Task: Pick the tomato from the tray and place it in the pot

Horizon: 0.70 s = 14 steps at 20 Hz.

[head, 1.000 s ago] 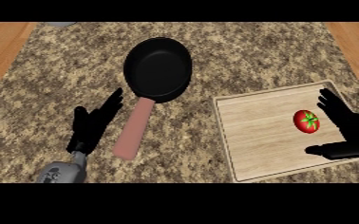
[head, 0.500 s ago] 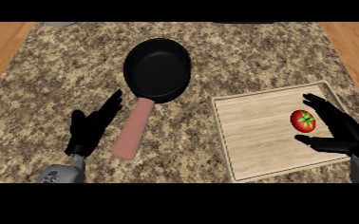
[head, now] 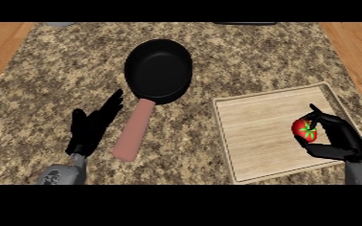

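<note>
Near the right edge of the pale wooden tray with a raised rim [head: 262, 139], the round red tomato with a green stalk [head: 305, 129] sits inside the robot's black right hand [head: 338, 136]. The fingers curl over it from above and the thumb comes in from below, so the hand appears to pinch it, though whether the fruit is off the wood cannot be told from this steep angle. That side-on hold suits a smooth, round thing that would roll away if pushed from one side only.

The tray lies at the front right corner of the speckled brown-and-cream stone counter [head: 78, 67], its boards plain and matt. The black round pan with a dusty-pink handle [head: 158, 71] rests toward the counter's middle, well apart from the tray, open side up and handle pointing to the front edge, so it can take the tomato from above. It looks shallow rather than deep like a pot.

Just left of the handle, the black left hand [head: 92, 127] rests with straight, open fingers.
</note>
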Motion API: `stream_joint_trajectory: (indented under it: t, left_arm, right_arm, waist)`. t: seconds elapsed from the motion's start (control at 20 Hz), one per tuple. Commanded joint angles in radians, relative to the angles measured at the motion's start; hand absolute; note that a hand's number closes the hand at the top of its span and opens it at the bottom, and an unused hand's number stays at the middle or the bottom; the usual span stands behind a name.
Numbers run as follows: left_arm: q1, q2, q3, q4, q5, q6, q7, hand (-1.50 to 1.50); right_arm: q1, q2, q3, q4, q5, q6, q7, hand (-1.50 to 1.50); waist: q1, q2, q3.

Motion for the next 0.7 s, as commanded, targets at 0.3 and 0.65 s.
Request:
stream_joint_trajectory:
  t: [0.3,0.65]
  left_arm:
    - [-0.019,-0.018,-0.009,0.007,0.002,-0.019,0.015,0.0]
    - [0.003,-0.043,-0.012,-0.027,-0.041,0.018,0.038,0.0]
  right_arm:
    - [-0.209,0.098,0.083,0.083,0.058,0.054,-0.004,1.5]
    - [-0.31,0.146,0.112,0.163,0.189,-0.099,-0.175,1.5]
  waist:
    - [0.04,0.024,0.03]
    - [0.01,0.018,0.029]
